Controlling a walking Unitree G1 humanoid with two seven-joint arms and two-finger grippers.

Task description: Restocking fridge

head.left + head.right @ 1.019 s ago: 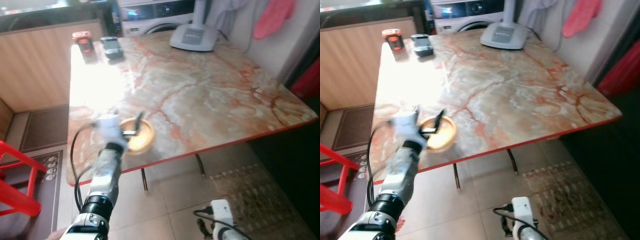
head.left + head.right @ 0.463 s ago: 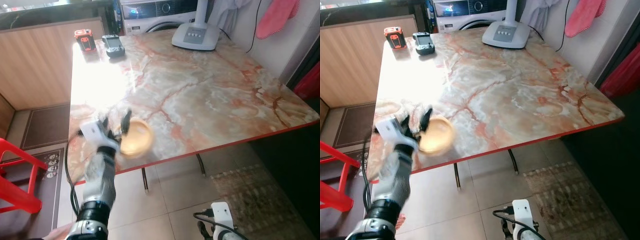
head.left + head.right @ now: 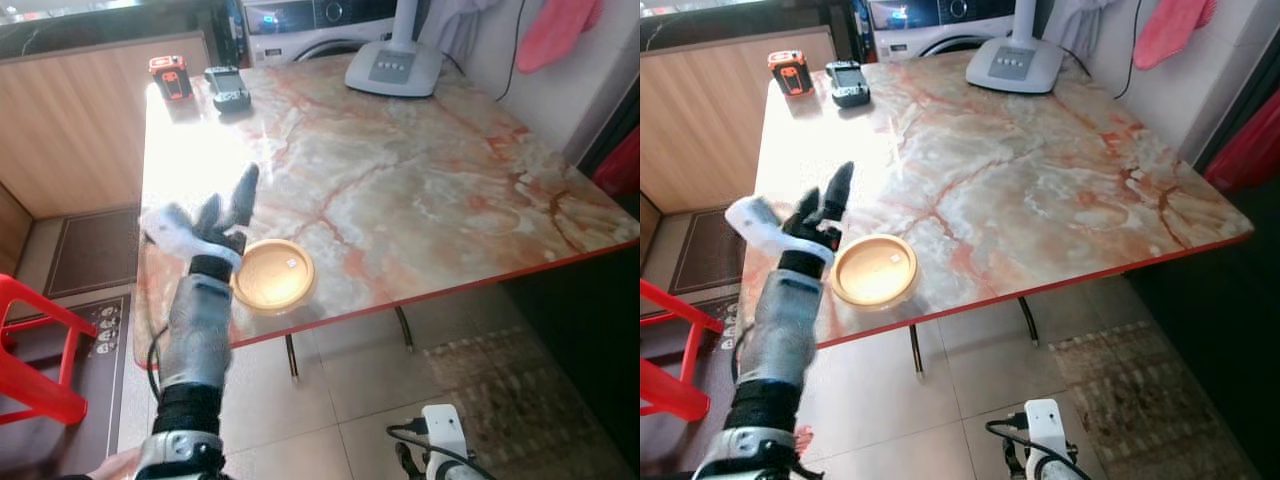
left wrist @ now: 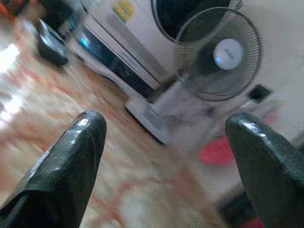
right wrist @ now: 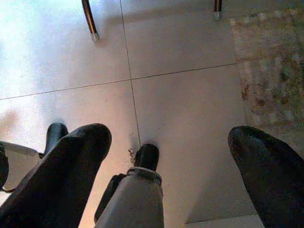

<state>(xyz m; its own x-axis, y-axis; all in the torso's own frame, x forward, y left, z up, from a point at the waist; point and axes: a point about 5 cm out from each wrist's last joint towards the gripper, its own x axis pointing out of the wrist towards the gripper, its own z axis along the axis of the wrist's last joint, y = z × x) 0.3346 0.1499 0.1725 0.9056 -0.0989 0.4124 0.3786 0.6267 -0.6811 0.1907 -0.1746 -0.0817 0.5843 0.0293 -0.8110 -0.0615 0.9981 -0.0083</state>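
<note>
**Bowl on the worktop edge, left arm raised**

Now I see the tan round bowl standing upright near the marble worktop [image 3: 1040, 180] front edge. My left tool [image 3: 232, 205] angles up just beside it, fingers spread, empty. My right tool [image 5: 166, 156] hangs open over floor tiles.

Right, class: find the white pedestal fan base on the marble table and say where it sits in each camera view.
Left eye view: the white pedestal fan base stands at the marble table's far edge, upper centre-right.
Right eye view: the same spot, upper centre.
Left wrist view: the base shows between the left gripper's open fingers, fan head above.
Right wrist view: floor tiles, no fan.
Shared landmark: the white washing machine behind the base.
</note>
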